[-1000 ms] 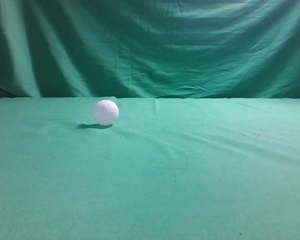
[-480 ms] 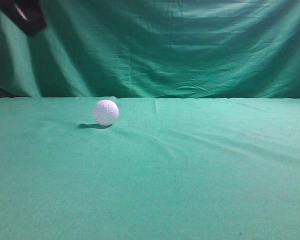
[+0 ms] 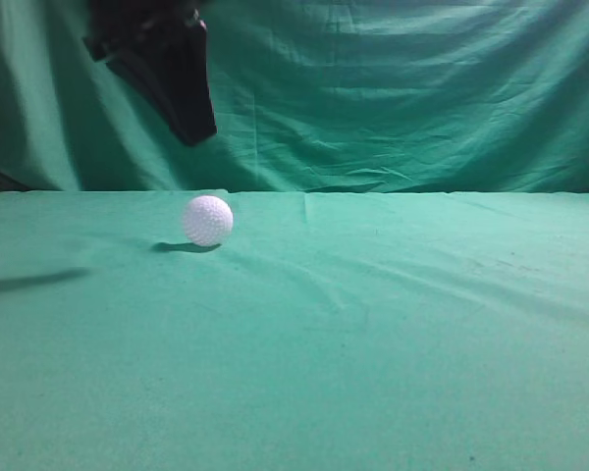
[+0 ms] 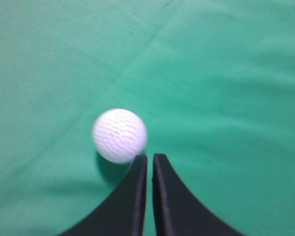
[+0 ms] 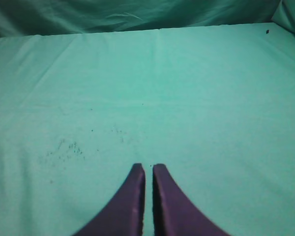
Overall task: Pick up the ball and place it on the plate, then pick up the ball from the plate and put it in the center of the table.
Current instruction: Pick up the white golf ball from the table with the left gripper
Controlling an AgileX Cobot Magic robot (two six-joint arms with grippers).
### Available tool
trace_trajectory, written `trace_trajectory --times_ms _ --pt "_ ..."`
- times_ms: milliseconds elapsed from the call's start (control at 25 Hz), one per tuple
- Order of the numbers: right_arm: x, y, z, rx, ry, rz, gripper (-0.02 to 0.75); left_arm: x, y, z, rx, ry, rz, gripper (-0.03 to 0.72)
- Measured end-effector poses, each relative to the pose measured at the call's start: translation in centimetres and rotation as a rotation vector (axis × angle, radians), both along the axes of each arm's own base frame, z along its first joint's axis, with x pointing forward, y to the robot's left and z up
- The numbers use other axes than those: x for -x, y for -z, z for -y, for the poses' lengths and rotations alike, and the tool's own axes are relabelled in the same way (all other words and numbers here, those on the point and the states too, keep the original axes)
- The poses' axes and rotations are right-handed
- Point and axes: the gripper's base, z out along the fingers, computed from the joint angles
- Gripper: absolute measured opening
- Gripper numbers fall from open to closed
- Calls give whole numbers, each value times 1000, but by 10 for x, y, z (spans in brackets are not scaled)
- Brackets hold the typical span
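My left end effector (image 3: 191,132) hangs above the ball (image 3: 207,220) in the exterior view; the ball rests alone on the green worktop (image 3: 373,334), left of middle, toward the far edge. No plate shows. From the left wrist, my end effector (image 4: 150,158) is clenched, tips just right of the ball (image 4: 120,135); I should spread the jaws and centre before descending. My right end effector (image 5: 148,168) is clenched over bare cloth.

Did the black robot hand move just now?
Yes. The left hand came in from the top left corner, rightward and down against the green curtain. It now hangs above the golf ball, which stayed put.
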Motion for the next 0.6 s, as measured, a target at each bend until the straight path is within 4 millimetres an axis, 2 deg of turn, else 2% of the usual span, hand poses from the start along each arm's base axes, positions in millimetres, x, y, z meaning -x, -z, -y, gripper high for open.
trace_trajectory --times_ms 80,200,360,440,520,600 --pt "0 0 0 0 0 0 47 -13 6 3 -49 22 23 0" --pt "0 0 0 0 0 0 47 -24 18 6 -63 -11 2 136" --pt "0 0 0 0 0 0 47 -30 33 9 -55 -81 -47 421" --pt "0 0 0 0 0 0 47 -32 37 10 -47 -108 -50 592" --pt "0 0 0 0 0 0 47 -33 39 10 -43 -119 -48 651" --pt "0 0 0 0 0 0 47 -35 42 11 -39 -128 -45 644"
